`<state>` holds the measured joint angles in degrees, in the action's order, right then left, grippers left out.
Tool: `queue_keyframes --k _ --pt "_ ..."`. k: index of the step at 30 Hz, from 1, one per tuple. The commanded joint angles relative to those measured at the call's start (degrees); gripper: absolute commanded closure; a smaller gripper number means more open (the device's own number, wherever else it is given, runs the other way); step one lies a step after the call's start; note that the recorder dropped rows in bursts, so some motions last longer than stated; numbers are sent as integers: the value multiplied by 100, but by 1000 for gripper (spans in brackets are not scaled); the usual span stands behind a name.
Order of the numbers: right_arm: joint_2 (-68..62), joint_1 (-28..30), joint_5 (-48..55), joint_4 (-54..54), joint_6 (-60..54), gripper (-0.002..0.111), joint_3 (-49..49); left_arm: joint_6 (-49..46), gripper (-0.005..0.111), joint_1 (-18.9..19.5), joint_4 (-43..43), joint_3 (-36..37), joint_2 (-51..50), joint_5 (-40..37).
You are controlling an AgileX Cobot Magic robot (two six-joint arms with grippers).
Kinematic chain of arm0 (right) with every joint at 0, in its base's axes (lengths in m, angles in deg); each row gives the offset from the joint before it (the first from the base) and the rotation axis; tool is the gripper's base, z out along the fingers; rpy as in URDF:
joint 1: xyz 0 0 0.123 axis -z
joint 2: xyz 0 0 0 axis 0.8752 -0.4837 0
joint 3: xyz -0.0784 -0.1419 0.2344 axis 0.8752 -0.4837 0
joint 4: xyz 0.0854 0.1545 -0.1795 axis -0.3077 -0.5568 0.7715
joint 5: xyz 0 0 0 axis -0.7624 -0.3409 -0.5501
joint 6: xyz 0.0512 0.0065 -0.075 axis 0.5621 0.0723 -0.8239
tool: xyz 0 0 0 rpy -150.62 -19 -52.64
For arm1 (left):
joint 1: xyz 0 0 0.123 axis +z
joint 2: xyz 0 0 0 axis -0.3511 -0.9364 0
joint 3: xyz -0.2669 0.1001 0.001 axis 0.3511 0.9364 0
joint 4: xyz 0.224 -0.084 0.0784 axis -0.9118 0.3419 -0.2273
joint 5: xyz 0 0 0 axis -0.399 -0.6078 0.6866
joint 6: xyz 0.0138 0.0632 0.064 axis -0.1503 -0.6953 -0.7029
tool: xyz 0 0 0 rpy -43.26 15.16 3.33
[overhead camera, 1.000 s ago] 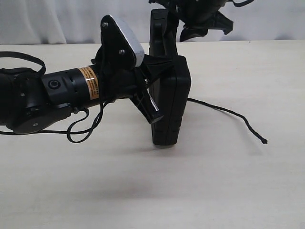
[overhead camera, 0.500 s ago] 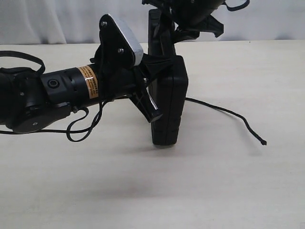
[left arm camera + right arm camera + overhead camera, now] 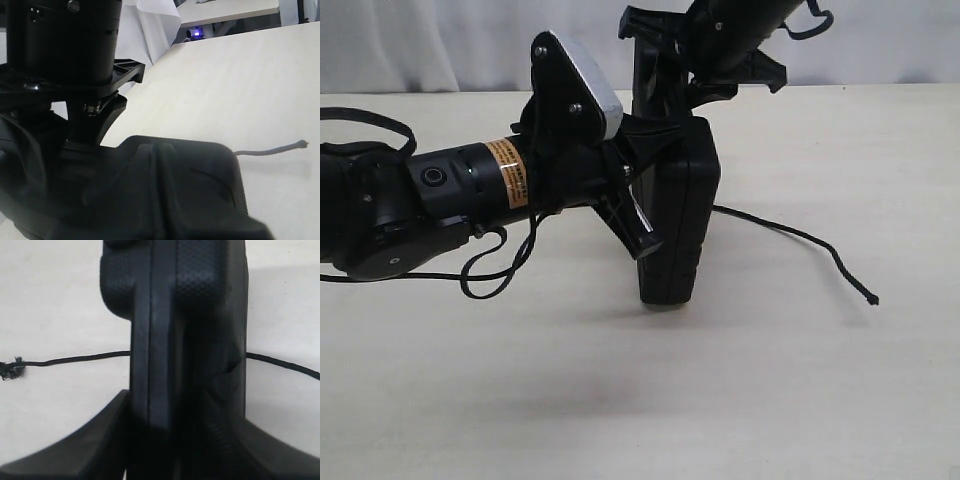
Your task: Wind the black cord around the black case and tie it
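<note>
On the table, the black case stands on edge, clamped by both grippers: left gripper mid-case, right gripper on top. Keep it upright over the black cord.

Matte textured plastic black case, braided black cord, smooth table.

The black cord passes out of sight behind the black case, whose top edge the right tool obscures.

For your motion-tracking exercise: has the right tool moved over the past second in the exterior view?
Yes. The right tool has moved down at the top of the black case, judged against the table's far edge.
</note>
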<state>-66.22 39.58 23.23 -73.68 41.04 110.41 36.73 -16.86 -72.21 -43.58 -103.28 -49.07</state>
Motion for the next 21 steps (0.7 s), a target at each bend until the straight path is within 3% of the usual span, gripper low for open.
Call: queue_keyframes --k 1,7,11,16,17,21 --pt "53 5 63 120 -65 70 -55 0 107 2 -146 62 -66 -587" --pt "92 5 63 148 -78 102 -55 0 107 2 -146 62 -66 -598" --pt "92 5 74 218 -78 104 -55 0 107 2 -41 62 14 -643" --pt "92 5 235 407 -78 104 -55 0 107 180 46 62 712 -1564" --pt "92 5 235 407 -78 104 -55 0 107 373 546 62 936 -1889" --pt "92 5 235 407 -78 104 -55 168 107 1152 732 70 1266 -2427"
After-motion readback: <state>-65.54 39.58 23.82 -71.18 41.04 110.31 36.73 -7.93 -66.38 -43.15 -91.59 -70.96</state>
